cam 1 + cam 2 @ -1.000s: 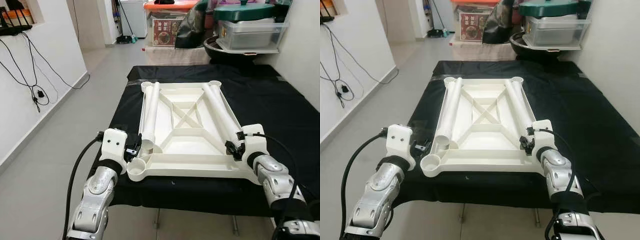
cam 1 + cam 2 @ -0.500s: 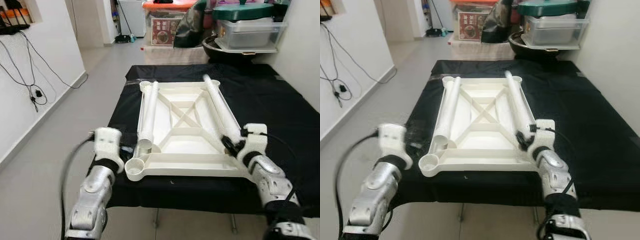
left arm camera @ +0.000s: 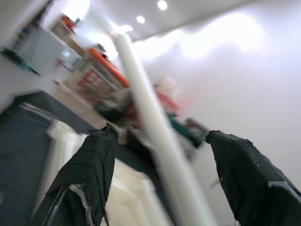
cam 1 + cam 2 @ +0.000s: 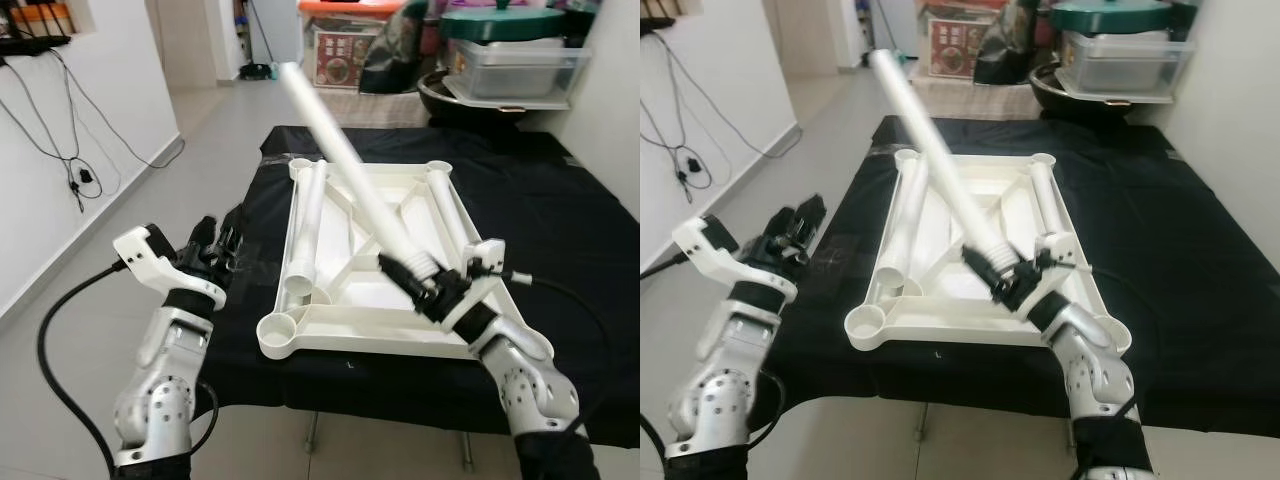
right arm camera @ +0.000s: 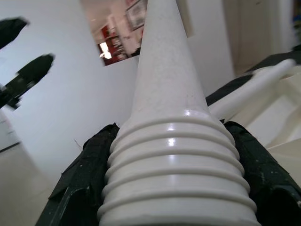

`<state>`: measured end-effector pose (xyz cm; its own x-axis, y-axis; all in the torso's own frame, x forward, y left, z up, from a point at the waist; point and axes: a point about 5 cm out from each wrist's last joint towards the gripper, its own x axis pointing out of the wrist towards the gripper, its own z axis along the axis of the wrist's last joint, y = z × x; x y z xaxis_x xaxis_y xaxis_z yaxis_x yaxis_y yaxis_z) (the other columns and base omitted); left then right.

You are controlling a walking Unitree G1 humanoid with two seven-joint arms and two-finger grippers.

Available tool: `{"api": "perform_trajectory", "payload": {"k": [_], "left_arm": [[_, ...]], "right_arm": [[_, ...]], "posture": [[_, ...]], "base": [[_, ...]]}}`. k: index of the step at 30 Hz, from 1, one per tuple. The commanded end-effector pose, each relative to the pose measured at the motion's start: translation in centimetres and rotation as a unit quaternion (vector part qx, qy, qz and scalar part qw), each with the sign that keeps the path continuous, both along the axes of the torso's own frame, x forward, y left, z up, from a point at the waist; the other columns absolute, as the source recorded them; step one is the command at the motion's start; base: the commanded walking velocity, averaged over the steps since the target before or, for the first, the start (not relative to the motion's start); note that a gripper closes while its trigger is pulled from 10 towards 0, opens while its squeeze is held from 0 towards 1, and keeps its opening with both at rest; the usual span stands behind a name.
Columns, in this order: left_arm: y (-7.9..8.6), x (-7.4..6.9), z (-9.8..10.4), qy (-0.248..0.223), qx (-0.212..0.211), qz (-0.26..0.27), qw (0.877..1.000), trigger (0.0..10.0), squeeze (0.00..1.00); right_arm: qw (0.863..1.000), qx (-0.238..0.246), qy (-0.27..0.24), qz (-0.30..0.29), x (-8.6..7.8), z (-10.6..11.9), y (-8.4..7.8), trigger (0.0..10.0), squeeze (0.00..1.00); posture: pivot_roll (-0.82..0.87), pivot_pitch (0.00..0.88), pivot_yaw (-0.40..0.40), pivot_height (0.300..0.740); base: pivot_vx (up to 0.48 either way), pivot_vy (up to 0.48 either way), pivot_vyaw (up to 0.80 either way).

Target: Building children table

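So the right gripper (image 4: 428, 290) is clamping its two black fingers around the ribbed, threaded end of one white table leg (image 4: 345, 165), and it's holding that leg up off the tabletop, slanting it up and away toward the far left. A second ago that same leg was lying flat along the right side of the upside-down white tabletop (image 4: 400, 335), so it's clearly been picked up and swung into the air. My read is that it's swinging the leg's free end up and over toward the left gripper, but it isn't seated in anything yet.

Other legs are lying along the left and right sides of the tabletop, same as before. The left gripper (image 4: 213, 245) is hanging over the black cloth (image 4: 560, 240) just left of the tabletop, fingers spread and gripping nothing; earlier it was tucked right up against that near left corner, so it's pulled back.
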<state>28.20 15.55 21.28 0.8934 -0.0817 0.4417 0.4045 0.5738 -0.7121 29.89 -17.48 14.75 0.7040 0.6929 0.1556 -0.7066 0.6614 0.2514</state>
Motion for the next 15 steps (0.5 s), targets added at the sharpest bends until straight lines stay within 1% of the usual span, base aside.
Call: {"api": "perform_trajectory", "payload": {"k": [1,2,5,6,9,10,11,12,13,14,15], "left_arm": [[0.4,-0.5,0.1,-0.015,-0.068,-0.030,0.997,10.0,0.00],[0.4,-0.7,0.2,-0.020,-0.082,-0.046,0.995,10.0,0.00],[0.3,-0.8,0.1,-0.021,-0.088,-0.055,0.994,10.0,0.00],[0.1,-0.9,-0.1,-0.017,-0.087,-0.063,0.994,10.0,0.00],[0.1,-0.9,-0.1,-0.017,-0.087,-0.063,0.994,10.0,0.00],[0.0,-0.9,-0.4,-0.009,-0.088,-0.069,0.994,10.0,0.00],[0.0,-0.9,-0.4,-0.009,-0.088,-0.069,0.994,10.0,0.00],[0.0,-0.8,-0.7,0.001,-0.090,-0.072,0.993,10.0,0.00],[0.0,-0.8,-0.7,0.001,-0.090,-0.072,0.993,10.0,0.00],[0.1,-0.8,-0.8,0.009,-0.094,-0.077,0.993,10.0,0.00],[0.1,-0.8,-0.8,0.009,-0.094,-0.077,0.993,10.0,0.00]], "right_arm": [[0.999,0.015,-0.009,0.051,-0.9,0.3,0.3,0.0,0.00],[0.997,0.021,-0.010,0.077,-1.5,0.3,0.3,0.0,0.00],[0.995,0.026,-0.012,0.094,-1.9,0.3,0.3,0.0,0.00],[0.992,0.036,-0.013,0.117,-2.3,0.4,0.3,0.0,0.00],[0.992,0.036,-0.013,0.117,-2.3,0.4,0.3,0.0,0.00],[0.989,0.038,-0.014,0.145,-2.9,0.4,0.4,0.0,0.00],[0.989,0.038,-0.014,0.145,-2.9,0.4,0.4,0.0,0.00],[0.984,0.045,-0.016,0.170,-3.3,0.6,0.3,0.0,0.00],[0.984,0.045,-0.016,0.170,-3.3,0.6,0.3,0.0,0.00],[0.979,0.044,-0.016,0.198,-3.8,0.6,0.5,0.0,0.00],[0.979,0.044,-0.016,0.198,-3.8,0.6,0.5,0.0,0.00]], "posture": [[0.00,0.000,-0.029,0.740],[0.00,0.000,-0.029,0.740],[0.00,0.000,-0.029,0.740],[0.00,0.000,-0.031,0.740],[0.00,0.000,-0.031,0.740],[0.00,0.000,-0.029,0.740],[0.00,0.000,-0.029,0.740],[0.00,0.000,-0.027,0.740],[0.00,0.000,-0.027,0.740],[0.00,0.000,-0.023,0.740],[0.00,0.000,-0.023,0.740]], "base": [[0.000,0.000,0.00],[0.000,0.000,0.00],[0.000,0.000,0.00],[0.000,0.000,0.00],[0.000,0.000,0.00],[0.000,0.000,0.00],[0.000,0.000,0.00],[0.000,0.000,0.00],[0.000,0.000,0.00],[0.000,0.000,0.00],[0.000,0.000,0.00]]}}
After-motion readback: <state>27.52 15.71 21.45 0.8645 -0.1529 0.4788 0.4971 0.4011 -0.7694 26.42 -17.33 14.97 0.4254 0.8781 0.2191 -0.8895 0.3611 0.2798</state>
